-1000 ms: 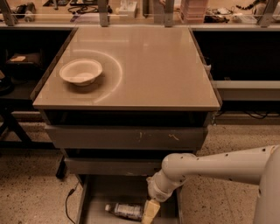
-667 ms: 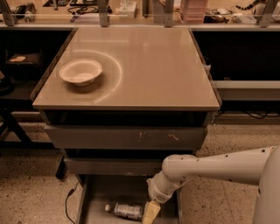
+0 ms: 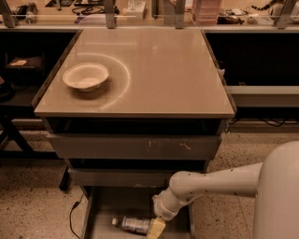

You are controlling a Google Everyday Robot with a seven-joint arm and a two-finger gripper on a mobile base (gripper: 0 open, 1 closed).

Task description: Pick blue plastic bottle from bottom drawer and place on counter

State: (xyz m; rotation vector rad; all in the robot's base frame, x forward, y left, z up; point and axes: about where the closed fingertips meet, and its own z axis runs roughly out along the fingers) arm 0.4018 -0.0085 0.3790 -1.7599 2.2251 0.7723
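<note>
Setting: speckled floor [image 3: 32,205], cluttered bench [image 3: 140,9] far behind, glossy beige table [image 3: 159,70] standing directly over the drawer.
Drawer [image 3: 121,205]: open at floor level, grey floor mostly bare, thin walls left and right.
Bottle [image 3: 133,225]: on its side on the drawer floor, toward the drawer's front, white cap pointing at the drawer's left wall.
End effector [image 3: 155,230]: low inside the drawer, front right, at the bottle's capless end, touching it or just beside it. Impossible to tell how far open, or whether holding anything.
Arm [image 3: 210,182]: white, reaching in over the drawer's right wall.
Bowl [image 3: 86,76]: on the table, above and left of the drawer, well apart from the bottle.
Risk, grasp: round bottle lying loose, so likely to roll or slide toward the drawer's left wall under a glancing push. A grip at the very end is also prone to slipping off.
Risk, lift: little headroom under the shut drawer fronts just above the drawer's rear. A knock there could mean a dropped bottle.
Risk, placing: a light bottle, easy to tip or roll off once up above the drawer.
Hidden: tip of the end effector and the drawer's front cut off by the lower edge, contact with the bottle not readable, drawer's rear in shadow.
</note>
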